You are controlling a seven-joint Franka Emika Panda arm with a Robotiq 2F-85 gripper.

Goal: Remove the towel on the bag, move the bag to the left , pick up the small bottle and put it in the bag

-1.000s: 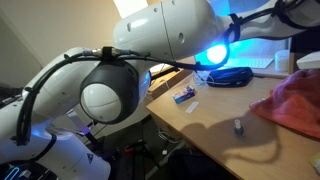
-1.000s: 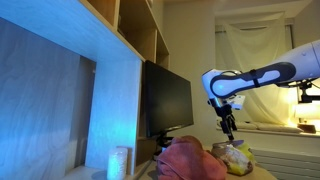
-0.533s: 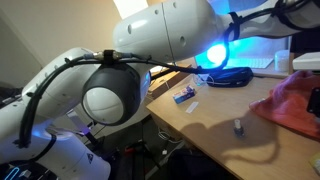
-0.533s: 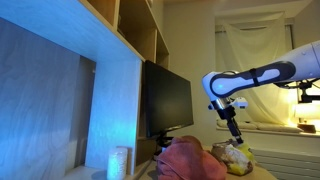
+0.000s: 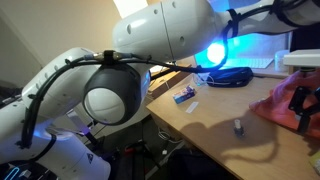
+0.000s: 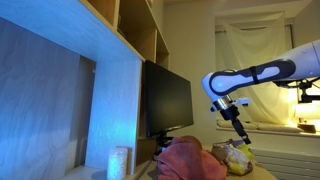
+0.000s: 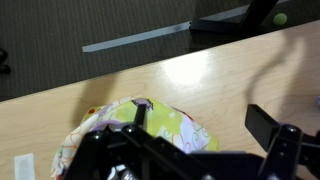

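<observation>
Gripper [image 7: 197,114]: spread wide, empty, hanging just over bag
Bag [image 7: 172,128]: on desk [image 7: 40,118], below the fingers
Towel [image 6: 190,160]: bunched beside bag
Bottle [image 5: 238,126]: upright on desk, apart from towel

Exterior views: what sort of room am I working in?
Probably a home office or study: a wooden desk, a dark monitor beside wall shelves, and a curtained window behind.

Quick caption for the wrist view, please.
Open end effector poised over the printed bag on the wooden table.
</observation>
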